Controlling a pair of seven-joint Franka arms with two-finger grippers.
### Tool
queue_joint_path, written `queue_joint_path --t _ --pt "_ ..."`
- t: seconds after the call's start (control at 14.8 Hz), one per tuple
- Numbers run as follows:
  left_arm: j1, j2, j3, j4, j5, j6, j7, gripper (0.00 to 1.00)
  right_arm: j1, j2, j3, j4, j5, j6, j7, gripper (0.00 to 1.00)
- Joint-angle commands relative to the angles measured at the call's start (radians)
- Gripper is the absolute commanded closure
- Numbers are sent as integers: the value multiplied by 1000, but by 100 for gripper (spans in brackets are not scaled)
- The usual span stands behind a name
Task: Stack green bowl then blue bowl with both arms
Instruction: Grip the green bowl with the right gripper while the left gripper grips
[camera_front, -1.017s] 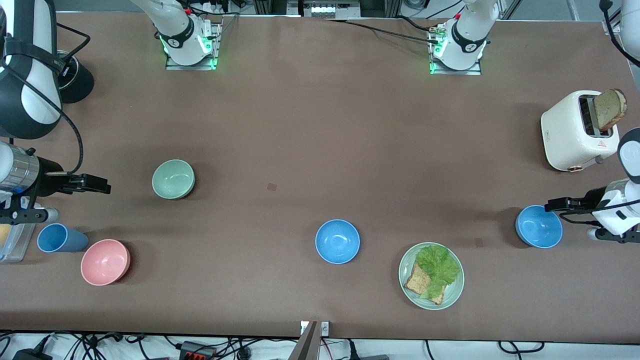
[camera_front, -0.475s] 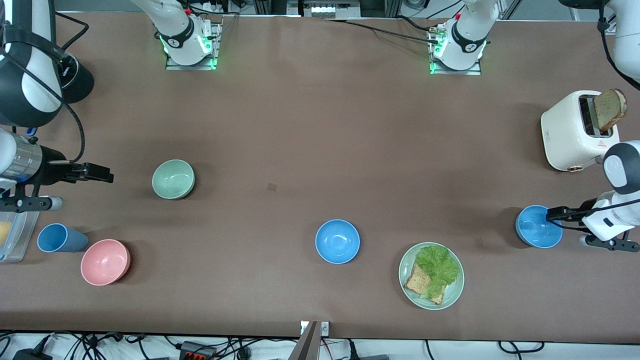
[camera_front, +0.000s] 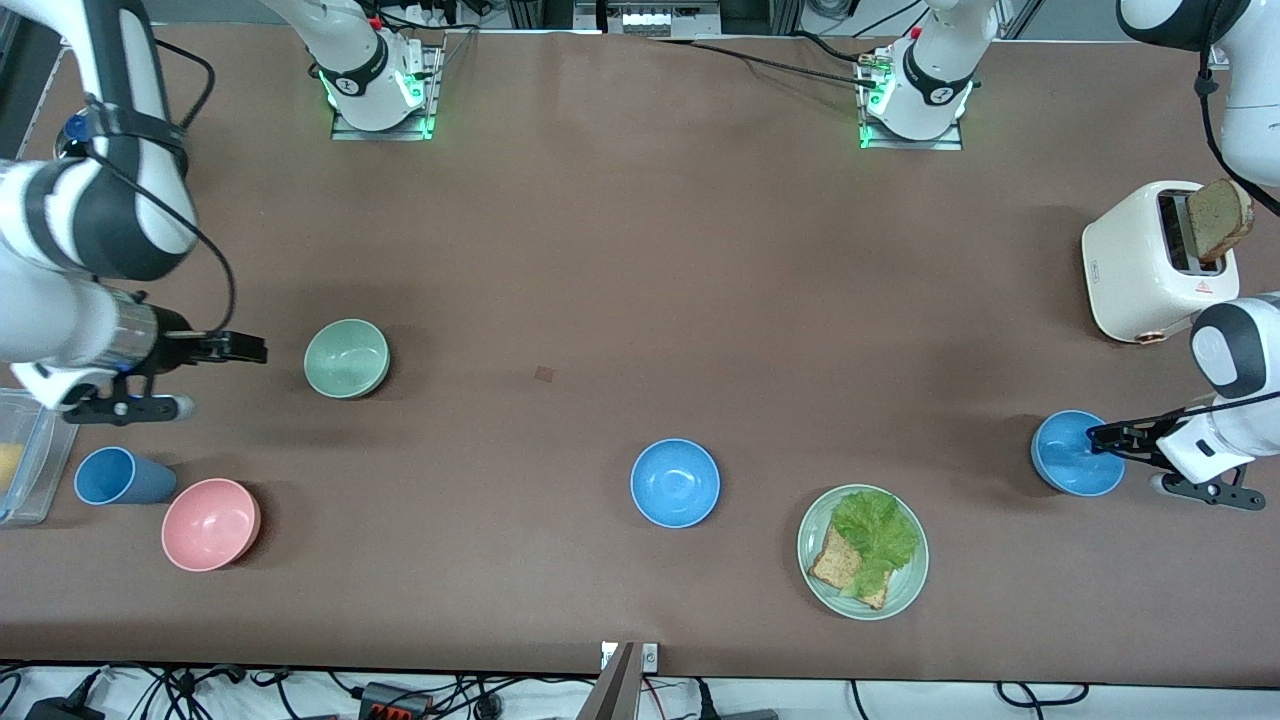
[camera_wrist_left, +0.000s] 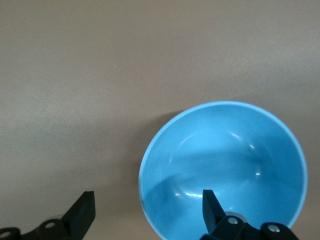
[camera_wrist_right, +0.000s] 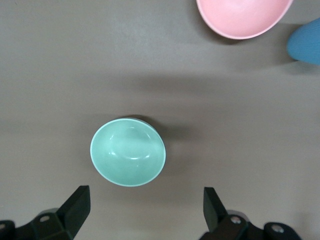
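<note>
The green bowl (camera_front: 346, 358) stands upright toward the right arm's end of the table. It also shows in the right wrist view (camera_wrist_right: 127, 152). My right gripper (camera_front: 255, 348) is open and empty high above the table, still short of it (camera_wrist_right: 145, 207). One blue bowl (camera_front: 1078, 453) stands toward the left arm's end. My left gripper (camera_front: 1100, 437) is open over its rim, one finger over the inside and one over the table (camera_wrist_left: 148, 196). This bowl fills the lower right of the left wrist view (camera_wrist_left: 225, 165). A second blue bowl (camera_front: 675, 482) stands mid-table, nearer the front camera.
A pink bowl (camera_front: 210, 523) and a blue cup (camera_front: 115, 476) lie nearer the front camera than the green bowl. A green plate with lettuce and toast (camera_front: 862, 551) sits between the blue bowls. A white toaster (camera_front: 1155, 262) holds a slice. A clear container (camera_front: 25, 455) is at the table's end.
My right gripper has moved closer to the green bowl. My left gripper has shifted over the blue bowl's rim and come lower. No bowl has moved.
</note>
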Motion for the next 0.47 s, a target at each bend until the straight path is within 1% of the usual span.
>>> queue_joint_path --t 0.0,0.07,0.14,0.2,0.27,0.34,0.41 --pt "13 20 -8 28 10 0 26 39 5 -8 4 -148 -17 123 6 0" --pt "13 20 -8 28 9 0 26 49 5 12 4 -183 -15 170 5 0" --pt "14 22 -8 28 7 0 28 55 2 48 4 -202 -15 216 5 0" --pt "20 22 -8 28 9 0 28 66 2 82 4 -205 -14 243 6 0" --pt "22 22 -8 28 9 0 28 74 4 111 4 -203 -12 260 6 0" --pt "25 22 -8 28 9 0 31 78 5 133 4 -205 -9 273 6 0" --pt "30 22 -8 28 9 0 46 79 5 154 4 -205 -9 275 6 0"
